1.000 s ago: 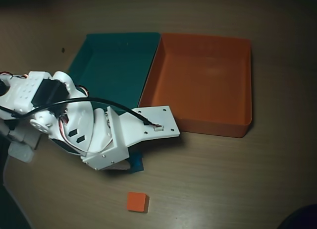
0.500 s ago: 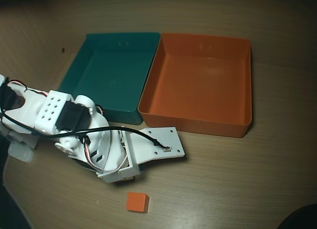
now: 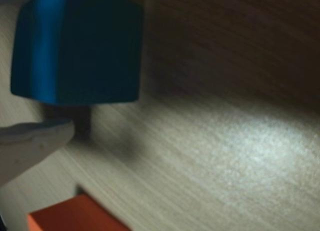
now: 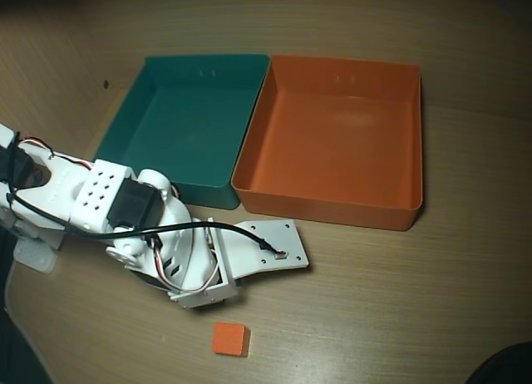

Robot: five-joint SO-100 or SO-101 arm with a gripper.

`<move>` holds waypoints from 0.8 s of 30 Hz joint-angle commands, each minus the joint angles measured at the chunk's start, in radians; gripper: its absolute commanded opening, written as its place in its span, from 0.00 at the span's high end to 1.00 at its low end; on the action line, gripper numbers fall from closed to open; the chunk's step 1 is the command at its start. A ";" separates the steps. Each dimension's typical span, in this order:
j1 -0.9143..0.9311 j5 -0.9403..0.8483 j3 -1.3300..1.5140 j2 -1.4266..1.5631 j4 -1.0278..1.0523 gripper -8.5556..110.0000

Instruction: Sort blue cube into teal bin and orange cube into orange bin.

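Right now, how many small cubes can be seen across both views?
2. The blue cube fills the wrist view's upper left and is hidden under the arm in the overhead view. The orange cube lies on the table below the arm.

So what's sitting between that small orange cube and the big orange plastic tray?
In the overhead view, the arm's white wrist separates the small orange cube from the orange plastic tray.

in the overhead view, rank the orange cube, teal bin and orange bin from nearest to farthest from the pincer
The pincer itself is hidden under the arm's white wrist, so I rank from there.
1. orange cube, just below the wrist.
2. teal bin, above it.
3. orange bin, up and to the right.
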 commanded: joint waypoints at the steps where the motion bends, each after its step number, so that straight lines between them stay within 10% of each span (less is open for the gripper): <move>1: -0.011 -0.005 -0.071 0.026 -0.008 0.81; 7: -0.025 0.012 -0.069 0.026 -0.008 0.99; 24: -0.028 0.011 -0.198 0.313 -0.008 0.98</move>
